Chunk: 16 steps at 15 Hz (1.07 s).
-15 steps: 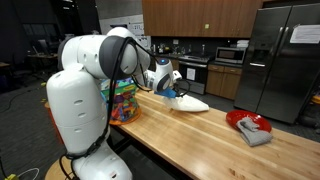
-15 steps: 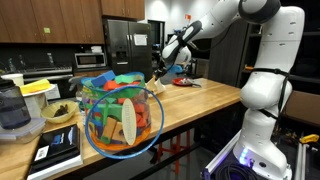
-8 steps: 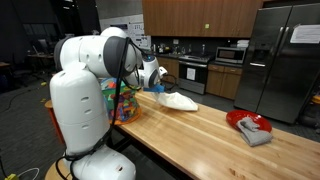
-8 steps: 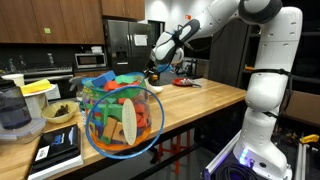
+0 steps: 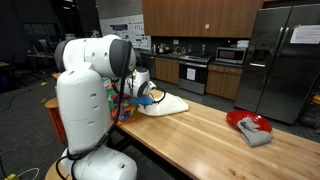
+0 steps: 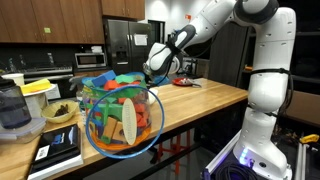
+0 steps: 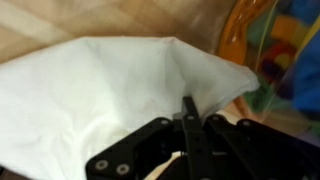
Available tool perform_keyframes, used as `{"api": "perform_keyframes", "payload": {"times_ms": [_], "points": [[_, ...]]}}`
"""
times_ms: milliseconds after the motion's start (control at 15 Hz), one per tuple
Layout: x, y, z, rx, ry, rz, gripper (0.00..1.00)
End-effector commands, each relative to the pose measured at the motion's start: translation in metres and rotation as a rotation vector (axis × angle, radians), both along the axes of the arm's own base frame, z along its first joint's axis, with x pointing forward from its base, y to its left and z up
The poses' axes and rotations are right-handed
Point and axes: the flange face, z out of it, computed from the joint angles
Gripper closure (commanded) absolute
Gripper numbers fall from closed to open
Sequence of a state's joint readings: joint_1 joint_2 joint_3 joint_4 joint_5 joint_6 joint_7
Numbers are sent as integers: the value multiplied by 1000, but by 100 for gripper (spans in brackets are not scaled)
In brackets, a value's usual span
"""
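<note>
End effector (image 5: pixel 149 96) clamped on white cloth (image 5: pixel 170 103) | I see both dragged closer to toy bowl (image 5: pixel 122 104) at desk (image 5: pixel 200 136) end.

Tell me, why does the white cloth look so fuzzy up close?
Wrist view: the white cloth and the gripper pinching it look soft, probably too near the lens. In an exterior view, the clear toy bowl up front looks sharp.

The white jointed robot arm (image 5: pixel 112 58) folds forward and downward, wrist angled low. Its black two-fingered gripper (image 5: pixel 148 96) has its jaws pinched nearly together, the white cloth between the fingertips (image 7: pixel 188 108).
</note>
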<state>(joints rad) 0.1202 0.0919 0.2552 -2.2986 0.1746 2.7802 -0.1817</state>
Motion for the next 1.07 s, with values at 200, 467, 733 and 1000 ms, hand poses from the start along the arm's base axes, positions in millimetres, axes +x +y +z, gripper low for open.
{"api": "perform_keyframes", "payload": {"times_ms": [200, 467, 733, 1000], "points": [[-76, -21, -66, 54, 274, -8, 99], [-95, -57, -79, 55, 293, -118, 99], [-106, -103, -79, 58, 265, -203, 99], [-110, -153, -75, 64, 233, -248, 99]]}}
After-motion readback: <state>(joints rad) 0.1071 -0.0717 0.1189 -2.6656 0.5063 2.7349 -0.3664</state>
